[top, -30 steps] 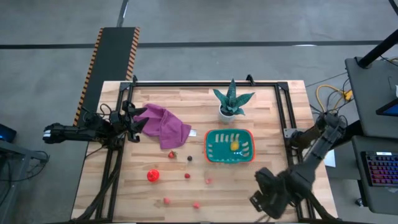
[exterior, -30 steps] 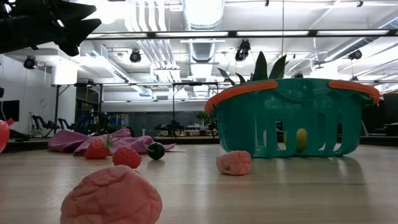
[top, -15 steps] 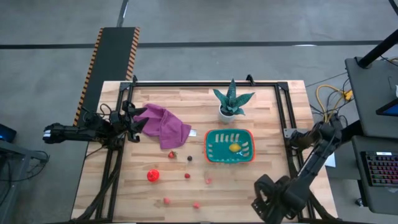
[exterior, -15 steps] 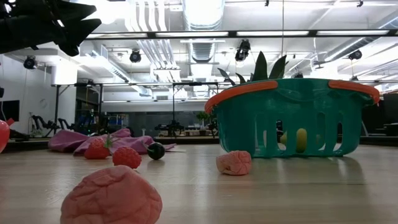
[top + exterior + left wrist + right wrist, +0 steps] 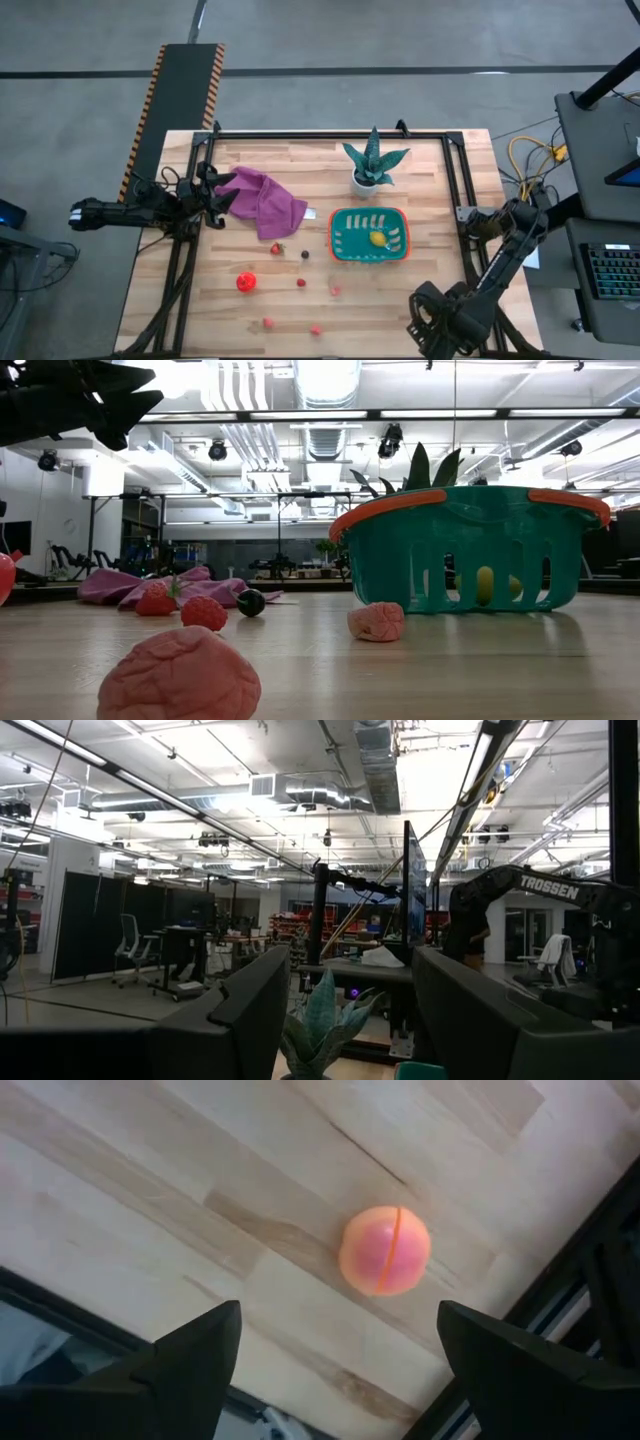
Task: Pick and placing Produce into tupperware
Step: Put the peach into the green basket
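Observation:
The teal tupperware [image 5: 369,235] stands on the table right of centre, with a yellow fruit [image 5: 377,238] inside it. Several small red, pink and dark produce pieces lie left of and nearer than the tub, among them a red one [image 5: 246,282] and a pink one [image 5: 377,621]. My right gripper [image 5: 338,1315] hangs open at the table's near right corner [image 5: 435,322], pointing down over a peach-orange fruit [image 5: 385,1250] that rests on the wood, clear of both fingers. My left gripper [image 5: 215,195] waits open at the table's left side, beside the purple cloth.
A purple cloth [image 5: 265,200] lies at the back left. A spiky green plant in a white pot [image 5: 372,165] stands just behind the tub. A black metal frame [image 5: 455,190] runs along the table's right and far edges. Bare wood lies between the tub and the near edge.
My right gripper has sunk and shifted toward the table's near edge at the right corner, tipping to point more straight down. The yellow fruit has rolled a little inside the tub and is still rocking.

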{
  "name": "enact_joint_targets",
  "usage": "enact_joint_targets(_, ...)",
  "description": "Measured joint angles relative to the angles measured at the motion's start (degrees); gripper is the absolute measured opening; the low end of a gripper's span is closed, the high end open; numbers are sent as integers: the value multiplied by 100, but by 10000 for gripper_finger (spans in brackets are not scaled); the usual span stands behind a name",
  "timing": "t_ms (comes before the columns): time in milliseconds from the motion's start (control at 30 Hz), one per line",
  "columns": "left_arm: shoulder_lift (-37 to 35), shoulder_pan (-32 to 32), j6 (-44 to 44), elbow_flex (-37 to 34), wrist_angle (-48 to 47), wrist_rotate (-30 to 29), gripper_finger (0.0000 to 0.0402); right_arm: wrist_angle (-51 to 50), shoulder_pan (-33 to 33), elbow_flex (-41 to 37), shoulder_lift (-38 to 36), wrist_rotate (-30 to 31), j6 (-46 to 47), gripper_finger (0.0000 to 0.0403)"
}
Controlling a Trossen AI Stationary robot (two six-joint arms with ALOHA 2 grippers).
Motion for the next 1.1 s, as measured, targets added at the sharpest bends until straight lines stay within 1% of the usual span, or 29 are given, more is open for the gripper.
enact_joint_targets(233, -2, -2, 0, 0, 2, 0, 199, 116, 162, -448, 0, -3, 182, 329)
enact_joint_targets(433, -2, -1, -4, 0, 2, 2, 199, 167, 164, -787, -1, -1, 269, 329)
enact_joint_targets(667, -1, -1, -4, 0, 2, 2, 199, 826, 164, -1236, -4, -3, 417, 329)
enact_joint_targets(900, -2, 0, -4, 0, 2, 2, 199, 1024, 164, -1587, -4, -5, 418, 329)
enact_joint_targets(1100, 0, -2, -4, 0, 4, 2, 199, 1502, 164, -1909, -4, -9, 458, 329)
